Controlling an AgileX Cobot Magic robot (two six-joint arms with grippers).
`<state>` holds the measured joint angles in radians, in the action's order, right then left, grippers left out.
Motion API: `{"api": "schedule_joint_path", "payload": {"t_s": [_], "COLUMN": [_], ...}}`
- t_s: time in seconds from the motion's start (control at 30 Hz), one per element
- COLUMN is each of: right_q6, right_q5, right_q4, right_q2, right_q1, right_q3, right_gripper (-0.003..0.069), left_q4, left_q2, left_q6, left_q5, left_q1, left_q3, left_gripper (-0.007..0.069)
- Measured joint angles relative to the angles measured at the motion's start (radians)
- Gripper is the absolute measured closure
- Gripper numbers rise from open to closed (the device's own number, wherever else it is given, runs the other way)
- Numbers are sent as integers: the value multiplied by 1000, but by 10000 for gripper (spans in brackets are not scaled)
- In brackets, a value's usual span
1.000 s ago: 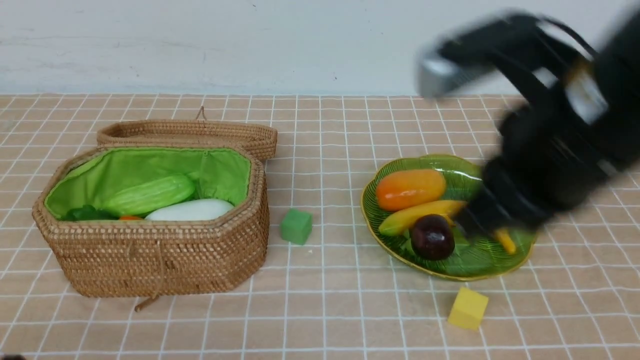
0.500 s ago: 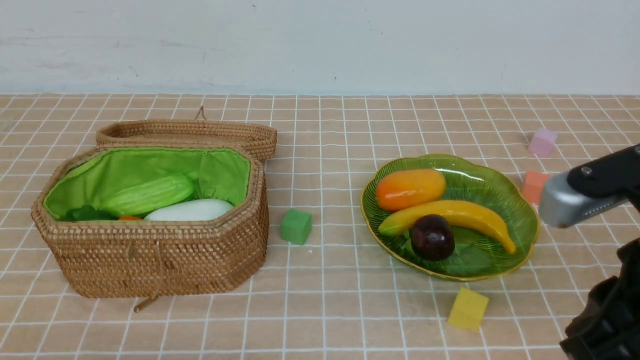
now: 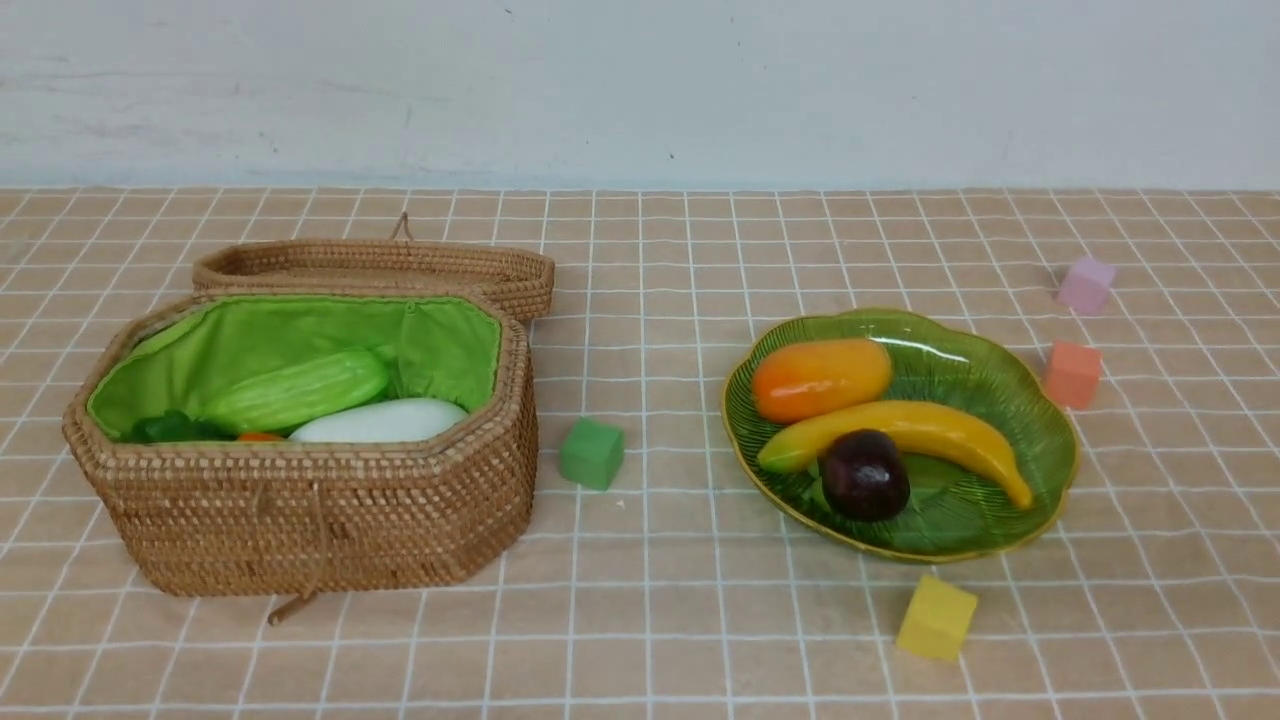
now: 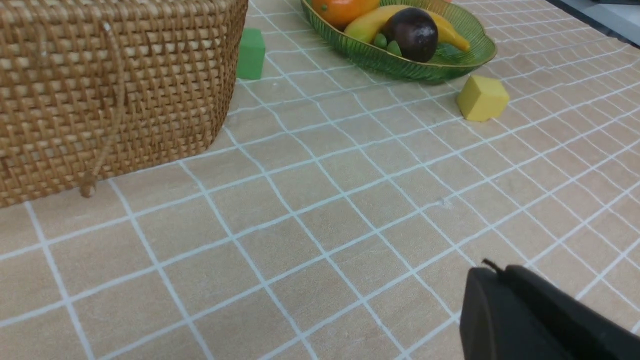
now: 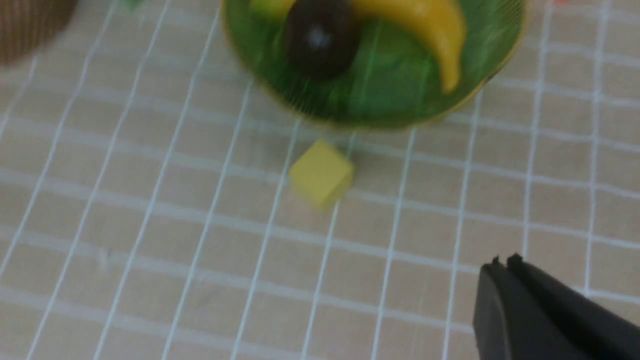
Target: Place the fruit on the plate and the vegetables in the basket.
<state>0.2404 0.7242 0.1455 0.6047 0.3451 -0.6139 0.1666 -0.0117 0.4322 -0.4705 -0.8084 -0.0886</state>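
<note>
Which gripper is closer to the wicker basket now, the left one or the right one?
Left. The left gripper hangs low near the front wall of the basket. The right gripper is near the yellow cube and plate, with the basket far off.

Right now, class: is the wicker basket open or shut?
Open. The basket has its lid folded back behind it, so the green lining, the gourd and the radish show.
</note>
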Motion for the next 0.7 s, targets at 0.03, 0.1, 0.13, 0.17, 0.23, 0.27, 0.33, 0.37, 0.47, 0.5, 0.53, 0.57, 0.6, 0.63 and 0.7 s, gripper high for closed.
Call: {"api": "schedule_joint_path", "payload": {"t_s": [0.03, 0.1, 0.13, 0.17, 0.23, 0.27, 0.33, 0.37, 0.47, 0.5, 0.53, 0.57, 0.6, 0.63, 0.7], "right_q6": [0, 0, 3, 4, 26, 51, 73, 82, 89, 89, 89, 89, 89, 89, 89], "right_q5": [-53, -248, -290, -298, -361, -381, -355, -350, -346, -346, -346, -346, -346, -346, -346], "right_q4": [7, 59, 71, 71, 77, 84, 85, 84, 84, 84, 84, 84, 84, 84, 83], "right_q2": [-36, -282, -346, -362, -497, -571, -603, -610, -614, -614, -614, -614, -614, -614, -614], "right_q1": [-21, -144, -182, -182, -237, -264, -273, -276, -279, -279, -279, -279, -279, -279, -279], "right_q3": [40, 287, 372, 372, 513, 601, 632, 632, 632, 632, 632, 632, 632, 632, 632], "right_gripper": [667, 667, 667, 667, 667, 667, 667, 667, 667, 667, 667, 667, 667, 667, 667], "left_q4": [0, 0, 0, 0, 0, 0, 0, 0, 0, 0, 0, 0, 0, 0, 0], "left_q2": [0, 0, 0, 0, 0, 0, 0, 0, 0, 0, 0, 0, 0, 0, 0], "left_q6": [0, 0, 0, 0, 0, 0, 0, 0, 0, 0, 0, 0, 0, 0, 0], "left_q5": [0, -1, -1, -1, -1, -1, -1, 0, -2, -2, -2, -3, -3, -3, -3], "left_q1": [0, 0, 0, 0, 0, 0, 0, 0, 0, 0, 0, 0, 0, 0, 0], "left_q3": [0, 0, 0, 0, 0, 0, 0, 0, 0, 0, 0, 0, 0, 0, 0], "left_gripper": [616, 611, 609, 608, 606, 603, 603, 603, 599, 598, 596, 595, 595, 594, 591]}}
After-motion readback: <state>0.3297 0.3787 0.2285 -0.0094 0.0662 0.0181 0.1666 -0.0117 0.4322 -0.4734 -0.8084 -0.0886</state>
